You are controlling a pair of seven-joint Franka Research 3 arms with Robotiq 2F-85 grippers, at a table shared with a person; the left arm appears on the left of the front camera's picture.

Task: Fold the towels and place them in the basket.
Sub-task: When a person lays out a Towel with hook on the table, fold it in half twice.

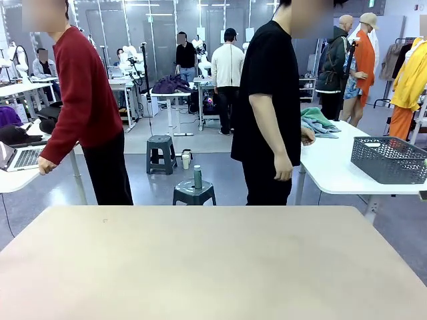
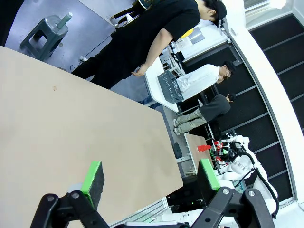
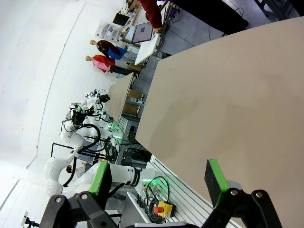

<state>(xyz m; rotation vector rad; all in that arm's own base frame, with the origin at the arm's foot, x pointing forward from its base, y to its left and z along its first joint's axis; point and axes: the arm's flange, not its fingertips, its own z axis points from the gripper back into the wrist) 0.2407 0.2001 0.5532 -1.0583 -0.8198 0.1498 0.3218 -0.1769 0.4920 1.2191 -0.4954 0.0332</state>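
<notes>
- Hanging over one edge of the beige bench (image 2: 71, 118), the left end effector (image 2: 149, 175) holds its jaws spread wide; its green pads (image 2: 92, 176) stand well apart with nothing between them.
- At the far left of the front view, a person in a red sweater (image 1: 83, 100) stands with one hand (image 1: 47, 165) resting on the left white bench (image 1: 13, 180), just beside an open laptop (image 1: 23, 157).
- On the floor beyond the far edge of the beige bench, near the middle, a grey stool (image 1: 194, 193) carries an upright green bottle (image 1: 197, 177).
- Right of centre, a person in black (image 1: 270, 107) stands just past the far edge of the beige bench and against the right white bench (image 1: 333, 167), with one arm hanging down.
- The towels (image 1: 319, 122) lie unfolded in a crumpled pile at the far end of the right white bench, the mint green one on top of the grey-blue one, just beside the arm of the person in black.
- The basket (image 1: 389, 159) stands upright on the same right white bench, nearer the camera and to the right of the towels, apart from them; whether anything lies inside cannot be told.
- At the right side, the right end effector (image 3: 157, 176) hangs over an edge of the beige bench with its jaws wide apart and gripping nothing.
</notes>
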